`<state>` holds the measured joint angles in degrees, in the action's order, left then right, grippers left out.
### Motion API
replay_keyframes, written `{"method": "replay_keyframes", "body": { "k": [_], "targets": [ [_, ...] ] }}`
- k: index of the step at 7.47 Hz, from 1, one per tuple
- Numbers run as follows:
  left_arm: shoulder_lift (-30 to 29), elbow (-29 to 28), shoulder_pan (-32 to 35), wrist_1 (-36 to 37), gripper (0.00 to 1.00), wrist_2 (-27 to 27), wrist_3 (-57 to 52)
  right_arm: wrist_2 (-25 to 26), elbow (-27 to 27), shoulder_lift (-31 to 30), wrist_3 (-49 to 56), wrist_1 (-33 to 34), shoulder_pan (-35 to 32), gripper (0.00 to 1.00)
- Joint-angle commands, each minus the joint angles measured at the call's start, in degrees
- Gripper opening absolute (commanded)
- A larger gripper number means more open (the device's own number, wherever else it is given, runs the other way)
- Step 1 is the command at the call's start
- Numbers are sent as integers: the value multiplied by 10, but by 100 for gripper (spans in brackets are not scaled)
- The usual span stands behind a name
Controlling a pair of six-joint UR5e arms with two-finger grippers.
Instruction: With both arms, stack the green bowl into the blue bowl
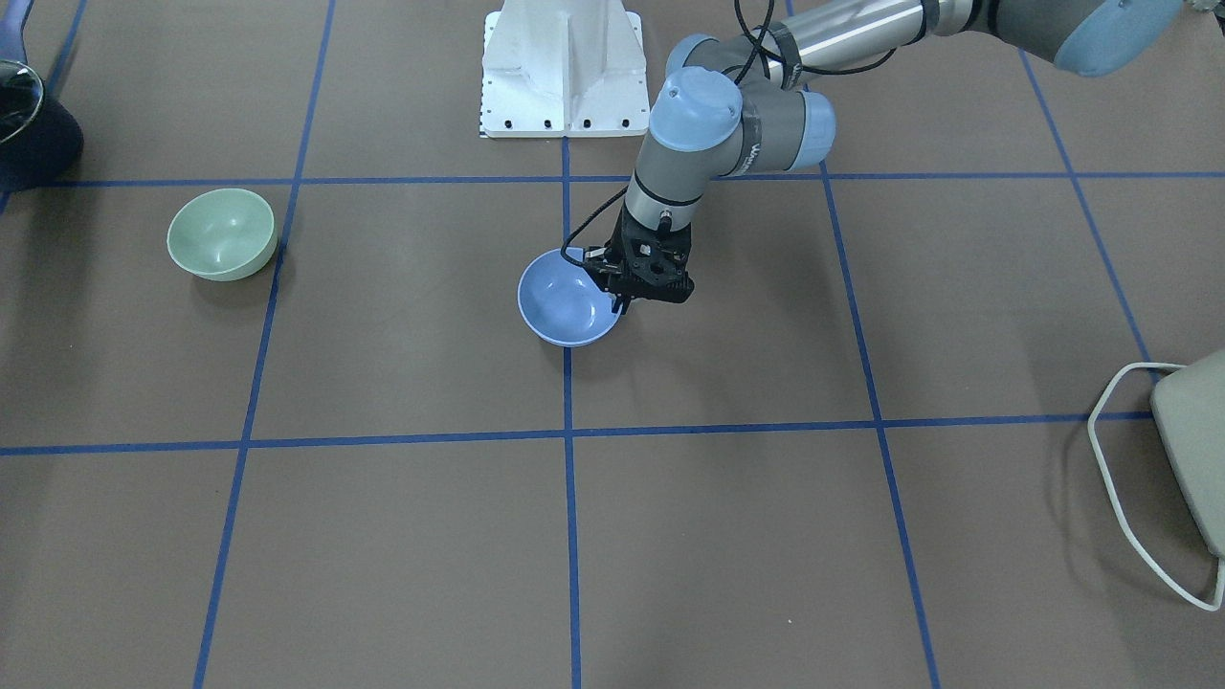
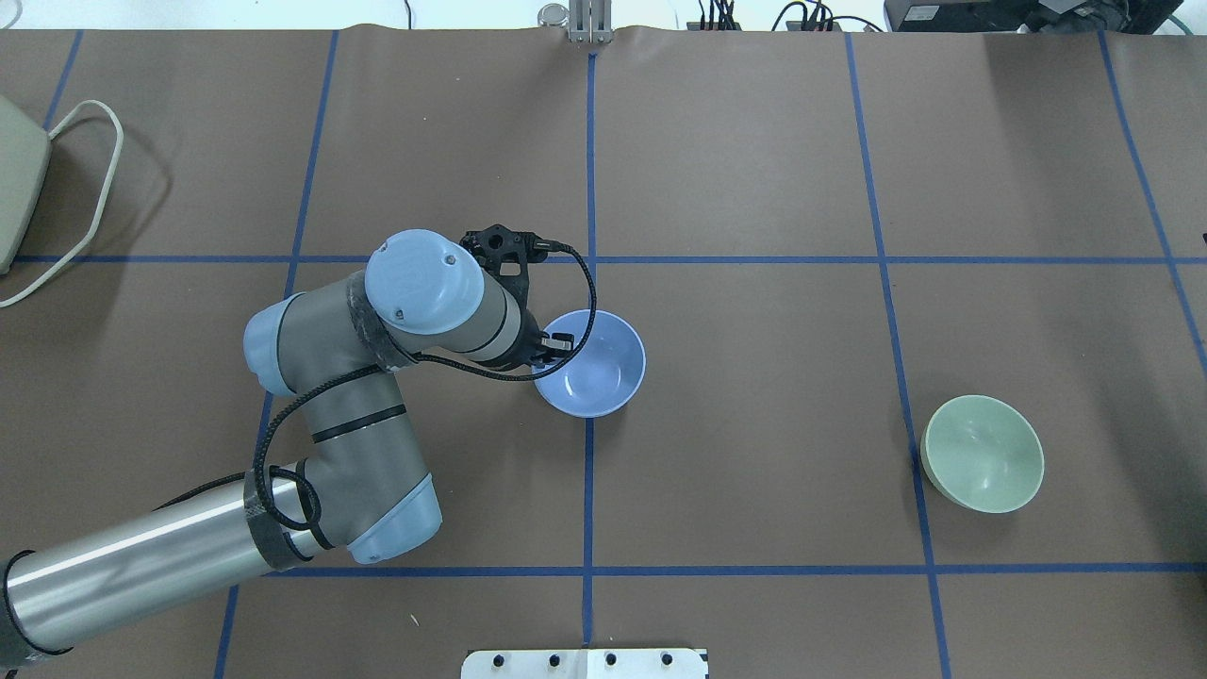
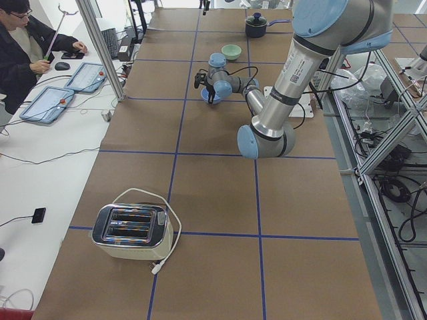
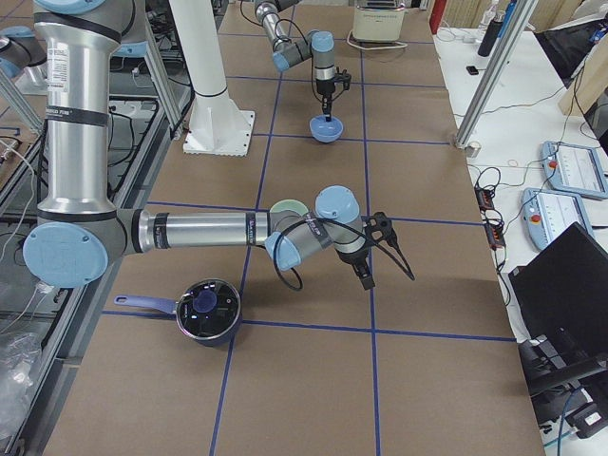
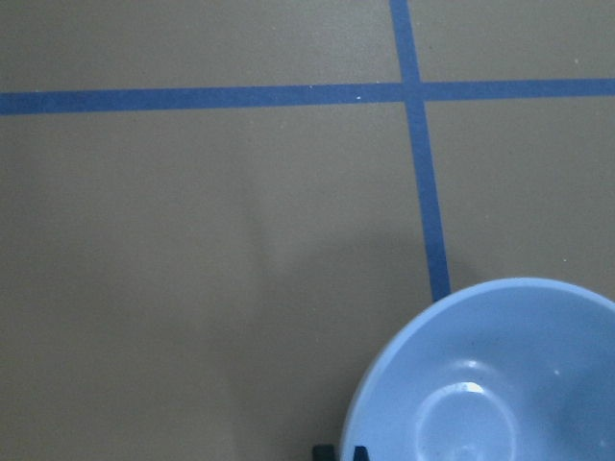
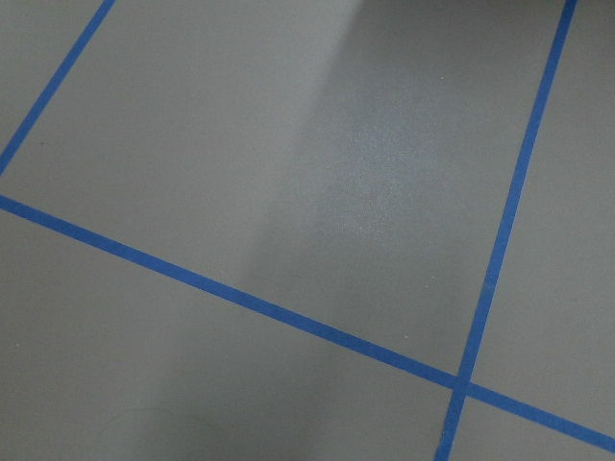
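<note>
The blue bowl (image 1: 565,299) stands upright near the table's middle, on a blue tape line. My left gripper (image 1: 620,304) comes down on its rim on the robot's left side. In the left wrist view the two fingertips (image 5: 324,450) straddle the blue bowl's rim (image 5: 500,384) closely, shut on it. The green bowl (image 1: 222,233) sits upright and alone on the robot's right side (image 2: 983,453). My right gripper (image 4: 366,275) shows only in the exterior right view and at the top edge of the exterior left view, pointing down near the green bowl (image 4: 288,207); I cannot tell whether it is open or shut.
A toaster (image 3: 130,230) with a white cord stands at the table's left end. A dark pot with a lid (image 4: 209,309) stands at the right end. The white pedestal base (image 1: 565,77) is at the robot's edge. An operator (image 3: 23,47) sits beside the table.
</note>
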<state>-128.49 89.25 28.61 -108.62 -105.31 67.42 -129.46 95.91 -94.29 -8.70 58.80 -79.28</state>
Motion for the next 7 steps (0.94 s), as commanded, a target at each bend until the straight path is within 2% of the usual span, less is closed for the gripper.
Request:
{"method": "replay_keyframes", "body": {
  "k": [1, 2, 4, 5, 6, 7],
  "targets": [
    [-1, -1, 0, 0, 3, 0, -1, 0, 0, 1, 1, 0, 0, 100],
    [0, 0, 0, 1, 27, 1, 0, 0, 0, 1, 0, 0, 0, 100],
    [-1, 0, 0, 1, 58, 12, 3, 0, 0, 1, 0, 0, 0, 100],
    [1, 10, 1, 2, 87, 12, -1, -1, 0, 1, 0, 0, 0, 100],
    [5, 43, 13, 9, 98, 11, -2, 3, 1, 2, -2, 1, 2, 100],
    [31, 67, 34, 23, 98, 4, -18, 7, 2, 4, -6, 1, 17, 100]
  ]
}}
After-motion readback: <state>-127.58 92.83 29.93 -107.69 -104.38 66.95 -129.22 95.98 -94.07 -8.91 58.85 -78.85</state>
